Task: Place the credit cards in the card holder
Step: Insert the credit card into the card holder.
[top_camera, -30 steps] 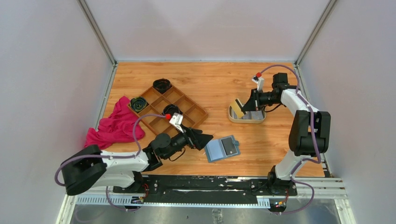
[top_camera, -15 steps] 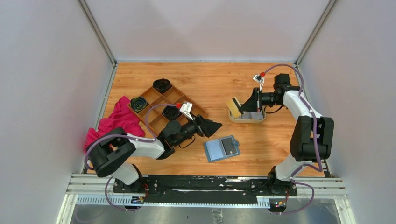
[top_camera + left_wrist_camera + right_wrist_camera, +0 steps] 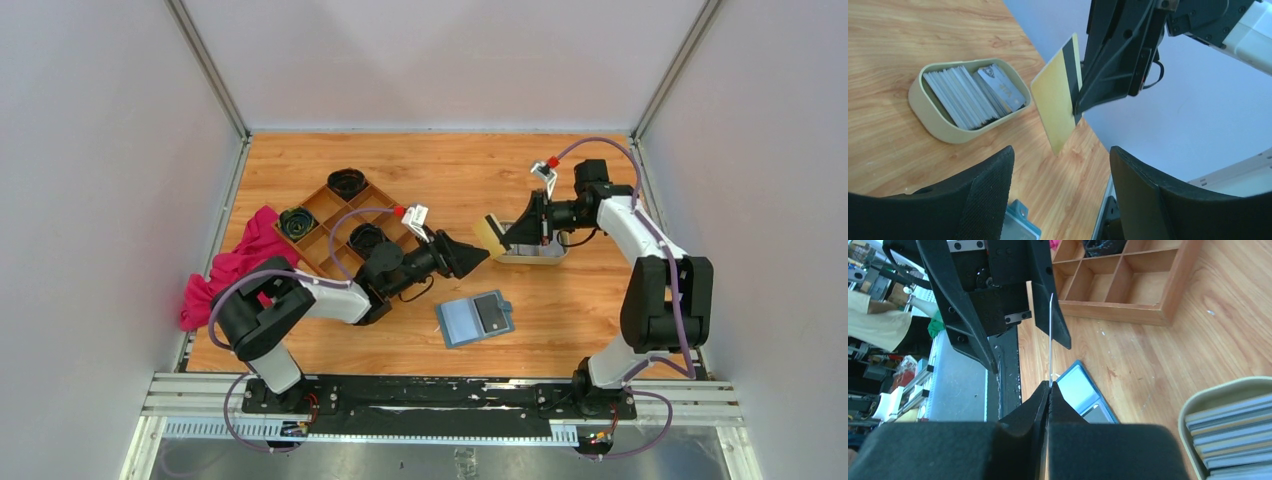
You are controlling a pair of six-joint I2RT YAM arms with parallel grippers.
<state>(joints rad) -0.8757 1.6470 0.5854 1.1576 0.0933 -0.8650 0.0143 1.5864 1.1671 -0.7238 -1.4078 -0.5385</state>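
My right gripper (image 3: 503, 234) is shut on a yellowish credit card (image 3: 490, 230) with a dark stripe and holds it in the air, left of the cream oval tray (image 3: 528, 257). In the left wrist view the card (image 3: 1057, 102) hangs just ahead of my open, empty left gripper (image 3: 1060, 155). In the right wrist view the card (image 3: 1050, 335) shows edge-on above the shut fingers (image 3: 1040, 400). Several whitish cards (image 3: 965, 95) stand in the tray. The teal card holder (image 3: 476, 318) lies open on the table, a dark card on its right half.
A brown wooden compartment tray (image 3: 400, 232) holds black coiled items behind the left arm. A pink cloth (image 3: 235, 270) lies at the left. The cage wall and rail run along the right edge (image 3: 640, 150).
My left gripper has swung up and right, from beside the card holder to close to the held card. My right gripper has carried the card left, off the cream tray.
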